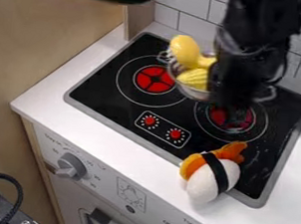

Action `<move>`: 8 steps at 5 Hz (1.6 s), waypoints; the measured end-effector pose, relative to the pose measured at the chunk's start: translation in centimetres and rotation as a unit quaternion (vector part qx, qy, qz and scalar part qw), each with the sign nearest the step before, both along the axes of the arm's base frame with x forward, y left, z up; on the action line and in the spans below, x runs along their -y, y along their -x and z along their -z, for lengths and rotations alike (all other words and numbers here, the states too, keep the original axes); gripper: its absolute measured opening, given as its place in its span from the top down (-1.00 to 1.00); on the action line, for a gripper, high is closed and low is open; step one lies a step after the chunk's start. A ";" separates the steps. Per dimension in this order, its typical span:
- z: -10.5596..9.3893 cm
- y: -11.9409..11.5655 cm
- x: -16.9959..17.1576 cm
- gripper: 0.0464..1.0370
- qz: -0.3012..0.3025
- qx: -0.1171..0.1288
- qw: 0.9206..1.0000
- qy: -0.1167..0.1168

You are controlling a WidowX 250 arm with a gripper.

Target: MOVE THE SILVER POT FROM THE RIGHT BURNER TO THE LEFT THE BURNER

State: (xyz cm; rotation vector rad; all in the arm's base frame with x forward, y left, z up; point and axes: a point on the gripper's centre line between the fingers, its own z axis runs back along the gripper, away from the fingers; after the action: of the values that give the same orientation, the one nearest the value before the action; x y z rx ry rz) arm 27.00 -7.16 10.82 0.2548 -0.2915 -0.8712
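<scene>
Note black gripper [235, 92]: hangs from top edge of view, blurred, over back part of cooktop [102, 87]. Cannot tell whether open, closed or gripping. Partly hidden by it, find silver pot [196, 93]: sits or hovers, can't tell which, toward the back between left burner [154, 79] and right burner [246, 119]. Holds smooth yellow piece [184, 50] and ridged yellow piece [195, 79]. Farther out, at cooktop's front edge, see toy sushi [208, 182], banded black.

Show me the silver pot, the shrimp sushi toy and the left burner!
Silver pot [193, 93]: camera view, on its metal side.
Shrimp sushi toy [204, 187]: camera view, on its white rice.
Left burner [143, 79]: camera view, on its red middle.
</scene>
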 end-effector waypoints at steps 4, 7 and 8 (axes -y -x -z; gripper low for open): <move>1.9 -1.1 -6.9 0.97 0.056 0.044 0.997 -0.042; 5.2 -1.9 -10.3 0.97 0.091 0.062 0.993 -0.038; 5.6 -1.9 -10.3 0.92 0.082 0.059 0.995 -0.022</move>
State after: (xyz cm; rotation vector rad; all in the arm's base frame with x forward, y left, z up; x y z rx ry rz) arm 28.90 3.12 5.20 0.3269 -0.4073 -1.0271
